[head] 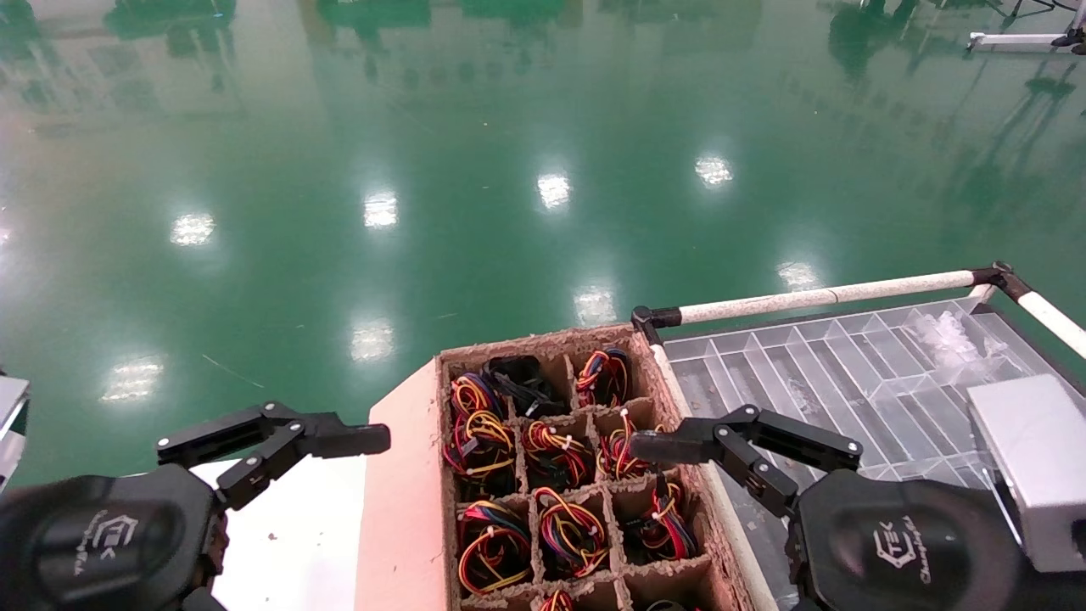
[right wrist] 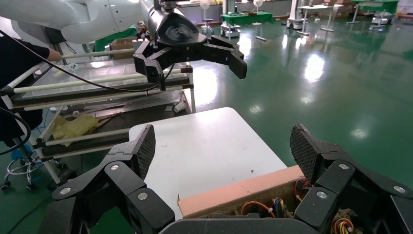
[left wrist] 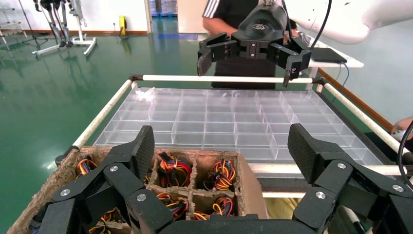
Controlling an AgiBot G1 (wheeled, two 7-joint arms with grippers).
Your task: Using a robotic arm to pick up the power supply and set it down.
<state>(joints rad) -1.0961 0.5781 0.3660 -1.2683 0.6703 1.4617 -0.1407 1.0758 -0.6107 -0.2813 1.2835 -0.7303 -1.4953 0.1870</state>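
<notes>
A brown cardboard box (head: pixel 679 399) with a grid of cells holds several power supplies. Only their tied red, black and yellow wire bundles show, such as one power supply (head: pixel 568 530) near the middle and another (left wrist: pixel 221 173) in a corner cell. My left gripper (left wrist: pixel 221 146) hovers open beside the box's left side, its far finger (head: pixel 348 439) level with the box's far cells. My right gripper (right wrist: pixel 221 146) is open at the box's right rim, one finger (head: pixel 670 445) reaching over the right column. Neither holds anything.
A clear divided tray (head: pixel 848 356) sits right of the box on a frame of white tubes (head: pixel 823 297). A white table (head: pixel 297 526) lies left of the box, past its pink flap (head: pixel 403 492). A person (left wrist: pixel 229 14) stands beyond the tray. Green floor lies ahead.
</notes>
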